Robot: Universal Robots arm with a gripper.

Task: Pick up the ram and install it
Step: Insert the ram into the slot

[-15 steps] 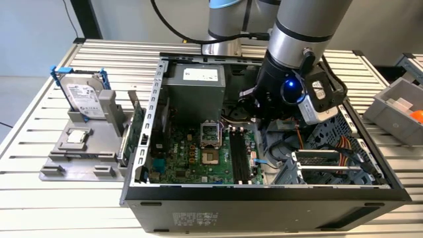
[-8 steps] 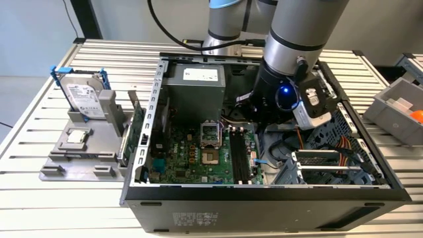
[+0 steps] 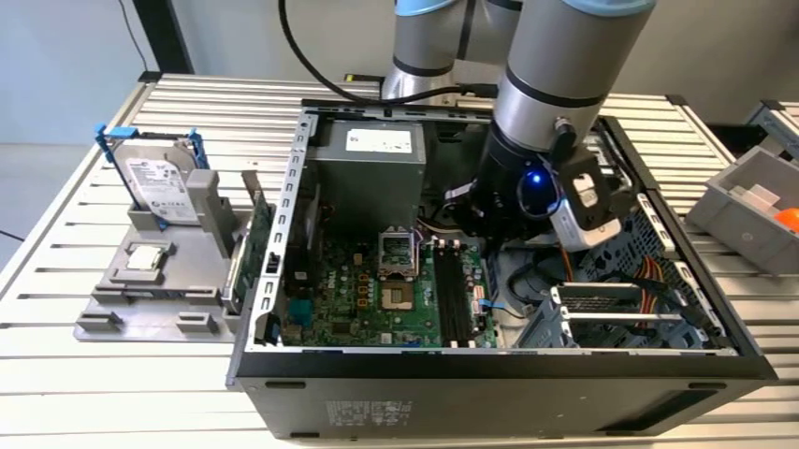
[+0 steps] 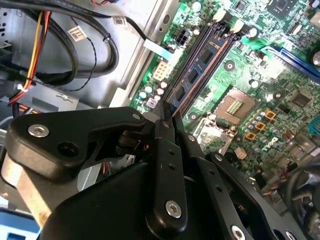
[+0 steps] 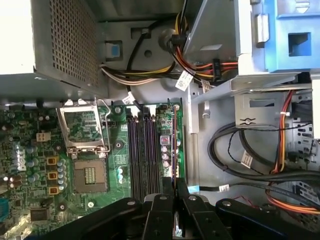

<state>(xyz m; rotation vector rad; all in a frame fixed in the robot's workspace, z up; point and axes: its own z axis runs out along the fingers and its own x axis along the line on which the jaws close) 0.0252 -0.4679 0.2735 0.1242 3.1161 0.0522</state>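
The ram [image 4: 197,70] is a thin dark-blue stick with small chips, held edge-on in my gripper [image 4: 165,120], whose black fingers are shut on it near its middle. In the first wrist view the ram [image 5: 176,150] shows as a narrow edge running out from the gripper [image 5: 175,186], over the outer side of the black memory slots [image 5: 142,150] on the green motherboard [image 5: 30,165]. In the exterior view the arm reaches down into the open computer case [image 3: 500,369], and its wrist hangs just above the slots [image 3: 452,290].
The CPU socket [image 3: 397,253] lies beside the slots. A power supply [image 3: 369,159] fills the case's back, and cables [image 5: 240,155] and a drive cage [image 3: 612,309] crowd the exterior view's right. Outside the case stand a hard drive [image 3: 163,182], a green card [image 3: 258,238] and a grey bin [image 3: 762,201].
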